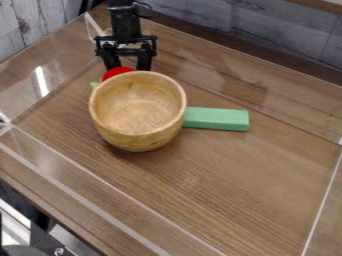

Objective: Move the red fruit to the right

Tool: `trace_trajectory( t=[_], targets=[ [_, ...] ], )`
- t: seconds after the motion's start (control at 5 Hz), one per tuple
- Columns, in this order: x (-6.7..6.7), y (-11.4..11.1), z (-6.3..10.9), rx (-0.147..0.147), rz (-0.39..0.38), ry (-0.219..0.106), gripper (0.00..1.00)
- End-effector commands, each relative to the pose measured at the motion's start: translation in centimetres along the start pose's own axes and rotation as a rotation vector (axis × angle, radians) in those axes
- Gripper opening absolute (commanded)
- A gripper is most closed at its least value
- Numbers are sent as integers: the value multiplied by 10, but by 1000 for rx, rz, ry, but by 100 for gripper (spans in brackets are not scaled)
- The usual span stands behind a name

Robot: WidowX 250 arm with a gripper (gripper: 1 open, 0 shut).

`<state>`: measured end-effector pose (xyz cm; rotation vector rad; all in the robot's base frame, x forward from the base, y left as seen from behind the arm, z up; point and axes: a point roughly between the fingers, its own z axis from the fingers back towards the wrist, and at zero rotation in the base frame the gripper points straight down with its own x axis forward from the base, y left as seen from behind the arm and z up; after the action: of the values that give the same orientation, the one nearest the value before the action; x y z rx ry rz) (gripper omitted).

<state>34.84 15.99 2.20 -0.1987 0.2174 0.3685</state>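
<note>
The bowl (136,138) looks like pale wood with a smooth, softly shiny finish. The surface (234,185) is brown wood (fine grain shows along it). The red fruit (118,73) appears smooth, and the green block (217,119) is smooth and matt.

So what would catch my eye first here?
Probably the big round wooden bowl, near the middle of the table. Next, the flat green block beside it on the right of the picture, then the glossy red fruit, peeking out behind the bowl, below the black gripper at the top.
</note>
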Motion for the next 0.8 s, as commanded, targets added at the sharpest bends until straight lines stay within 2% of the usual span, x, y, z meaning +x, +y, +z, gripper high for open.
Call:
trace_trajectory(
  t=[0.0,0.4,0.6],
  targets=[
    [4,-8,2,-16,47,-15,0],
    [9,-9,3,-16,31,-8,0],
    [12,-6,7,-8,-2,-1,0]
  ],
)
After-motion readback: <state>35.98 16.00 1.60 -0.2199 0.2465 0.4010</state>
